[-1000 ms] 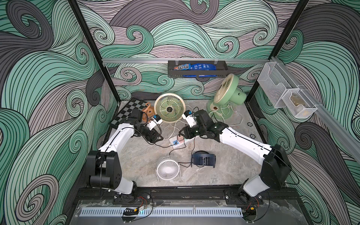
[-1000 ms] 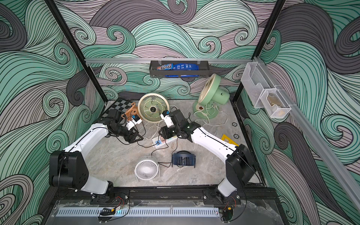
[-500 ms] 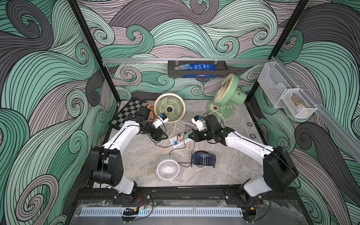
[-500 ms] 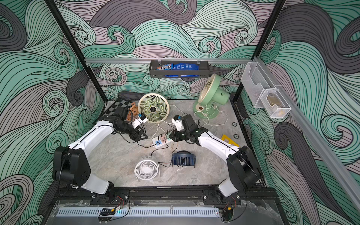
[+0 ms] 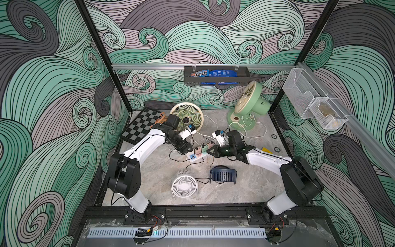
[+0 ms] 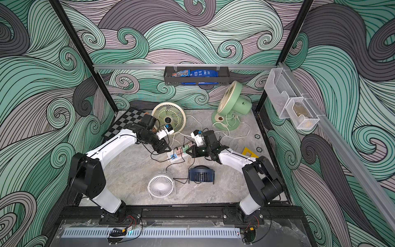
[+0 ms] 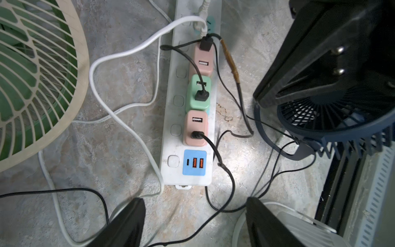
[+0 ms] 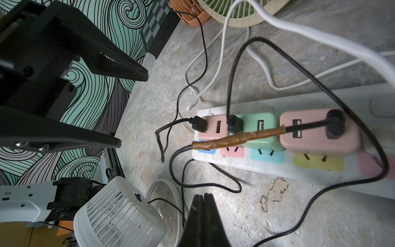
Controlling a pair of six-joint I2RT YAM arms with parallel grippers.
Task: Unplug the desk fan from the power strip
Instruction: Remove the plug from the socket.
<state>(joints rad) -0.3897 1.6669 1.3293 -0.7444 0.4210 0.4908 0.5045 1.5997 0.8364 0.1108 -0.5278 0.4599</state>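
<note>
The white power strip [image 5: 190,158] [image 6: 171,159] lies mid-table, with pink and green USB adapters [image 7: 198,97] and black cables plugged into it. In the left wrist view the strip [image 7: 171,119] runs away from my left gripper [image 7: 195,201], which hovers open just off its blue USB end with only a black cable on the floor between the fingers. My right gripper [image 8: 204,195] [image 5: 208,152] is shut on nothing, its tip low beside the strip's long side [image 8: 256,164]. A cream desk fan [image 5: 187,116] and a green desk fan [image 5: 250,102] stand behind, with white cords trailing toward the strip.
A small white fan [image 5: 184,186] and a navy fan [image 5: 223,175] stand in front of the strip, joined to it by black cables. A chessboard [image 5: 142,125] and an orange fan [image 5: 161,117] lie at the back left. Loose cords cross the floor around the strip.
The right gripper has shut and dropped lower, its tip now beside the strip. The left gripper has moved right, closer to the strip's end, and stays open.
</note>
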